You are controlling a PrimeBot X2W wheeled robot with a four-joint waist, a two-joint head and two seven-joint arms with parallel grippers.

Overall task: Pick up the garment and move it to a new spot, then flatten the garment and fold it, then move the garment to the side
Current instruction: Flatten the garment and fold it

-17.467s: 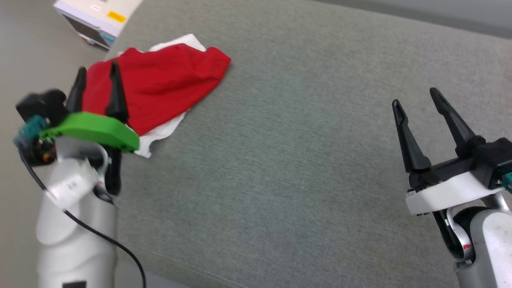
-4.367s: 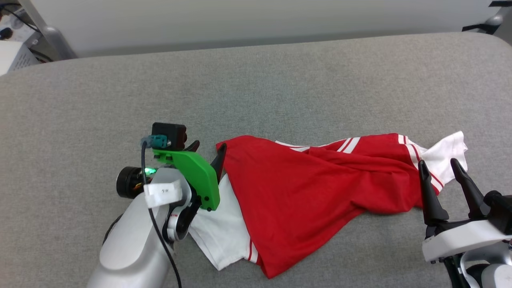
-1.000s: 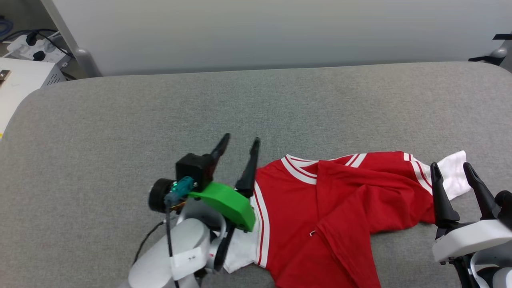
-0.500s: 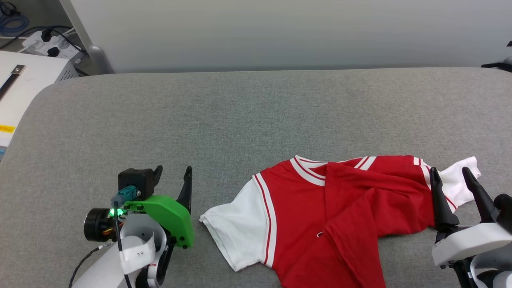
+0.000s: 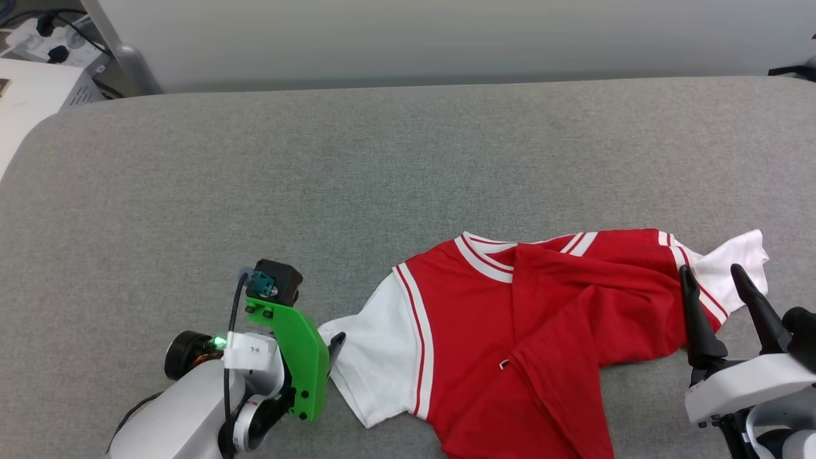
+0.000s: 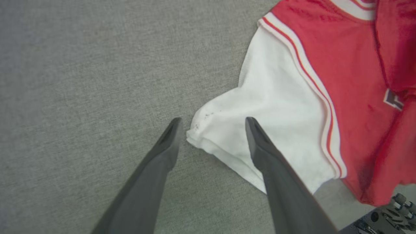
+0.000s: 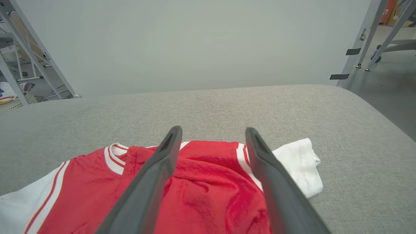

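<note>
The left gripper (image 6: 213, 122), with its two long dark fingers on a green mount, stands with jaws spread around the far left corner of a white sleeve (image 5: 370, 370). One finger is over the grey cloth just beside the hem and the other is over the sleeve. Whether they touch it cannot be told.

The right gripper (image 5: 711, 273), on a white mount, also has its jaws apart and grips nothing. It sits at the right end of the one soft red short-sleeved shirt (image 5: 497, 331), near the shirt's second white sleeve (image 5: 733, 261).

The shirt lies rumpled, collar to the far side, on the near right part of the grey upholstered surface (image 5: 319, 178). One white box (image 5: 25, 95) stands at the far left.
</note>
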